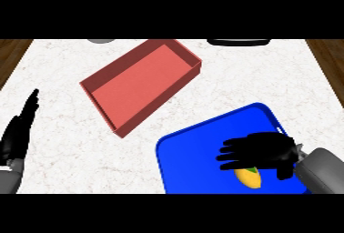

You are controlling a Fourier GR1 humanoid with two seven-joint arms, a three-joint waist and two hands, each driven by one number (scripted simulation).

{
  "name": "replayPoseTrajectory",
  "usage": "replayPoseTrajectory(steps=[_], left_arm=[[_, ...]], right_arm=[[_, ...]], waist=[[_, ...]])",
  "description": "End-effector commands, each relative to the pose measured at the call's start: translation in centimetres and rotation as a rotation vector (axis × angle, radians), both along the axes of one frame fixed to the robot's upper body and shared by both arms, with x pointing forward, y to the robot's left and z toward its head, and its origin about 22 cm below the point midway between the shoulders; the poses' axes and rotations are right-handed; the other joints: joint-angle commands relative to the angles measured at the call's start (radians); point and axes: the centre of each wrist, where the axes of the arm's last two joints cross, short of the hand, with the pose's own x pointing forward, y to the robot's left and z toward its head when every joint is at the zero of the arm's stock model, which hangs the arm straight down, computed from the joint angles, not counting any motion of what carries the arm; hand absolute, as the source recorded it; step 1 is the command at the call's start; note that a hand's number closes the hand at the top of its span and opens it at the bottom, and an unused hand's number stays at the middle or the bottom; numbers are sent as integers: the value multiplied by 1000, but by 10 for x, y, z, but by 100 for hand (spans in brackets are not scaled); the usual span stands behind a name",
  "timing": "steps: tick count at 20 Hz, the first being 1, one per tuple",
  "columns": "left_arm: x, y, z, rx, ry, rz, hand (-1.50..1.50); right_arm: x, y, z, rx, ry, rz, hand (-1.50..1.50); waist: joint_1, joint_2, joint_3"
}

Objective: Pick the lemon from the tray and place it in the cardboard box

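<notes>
A yellow lemon (251, 179) lies on the blue tray (194, 154) at the lower right of the head view. My right hand (262, 151) hovers just above the lemon with its fingers spread toward the left, hiding the lemon's upper part; the fingers are not curled round it. The reddish cardboard box (138, 84), shallow and empty, sits tilted in the upper middle of the counter. At the left edge my left hand (19, 129) rests open, fingers pointing up.
A grey round object (101, 41) and a dark object (238, 42) peek in at the counter's far edge. White marble counter (60, 91) spreads around the box and tray. Wooden floor (12, 50) shows past both side edges.
</notes>
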Motion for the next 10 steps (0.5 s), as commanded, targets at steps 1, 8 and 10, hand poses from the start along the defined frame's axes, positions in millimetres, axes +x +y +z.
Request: replayPoseTrajectory(steps=[1,8,10], left_arm=[[-17,-10,-8,-8,-16,-13,0],[0,-4,-4,-11,4,-15,0],[-8,1,4,4,-7,-6,0]], right_arm=[[-1,9,13,-22,81,53,-150],[-21,17,-12,-154,-10,-28,-150],[-30,10,-11,-162,-12,-11,-150]], waist=[[6,-1,0],[1,1,0],[2,0,0]])
